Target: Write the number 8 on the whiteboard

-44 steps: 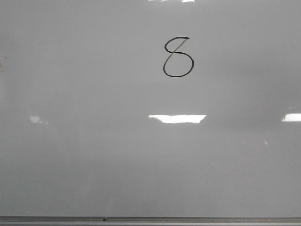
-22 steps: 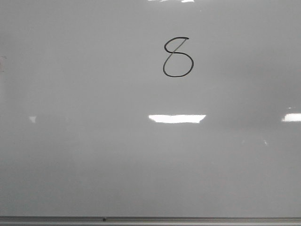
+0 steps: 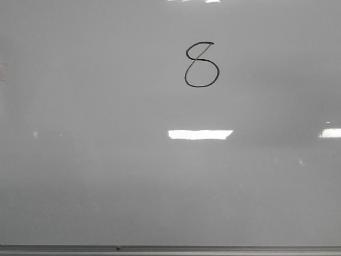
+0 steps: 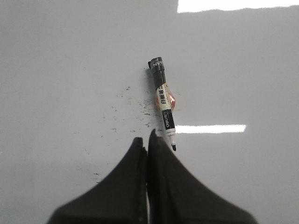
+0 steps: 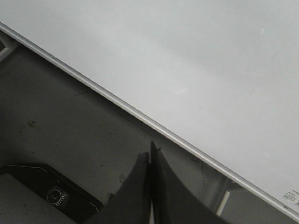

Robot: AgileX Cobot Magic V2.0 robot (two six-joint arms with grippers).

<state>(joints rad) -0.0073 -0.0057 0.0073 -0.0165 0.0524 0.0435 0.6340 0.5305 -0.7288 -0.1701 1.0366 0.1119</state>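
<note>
8 (image 3: 201, 65) unchanged on board (image 3: 106, 186) vs 1 s ago; marker (image 4: 163, 103) lies loose nearby. Both end effectors pressed together, empty. Task looks done.

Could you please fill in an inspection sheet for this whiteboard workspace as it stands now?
Surface: whiteboard glossy, with light reflections; small dark specks near the marker in the left wrist view.
Job's things: number 8 drawn, both loops closed.
Clutter: uncapped marker lying loose on the board.
Grippers: left gripper shut, empty, beside the marker tip; right gripper shut, empty, off the board's frame edge.
Cables: nothing seen.
Surroundings: dark floor beyond the frame.
</note>
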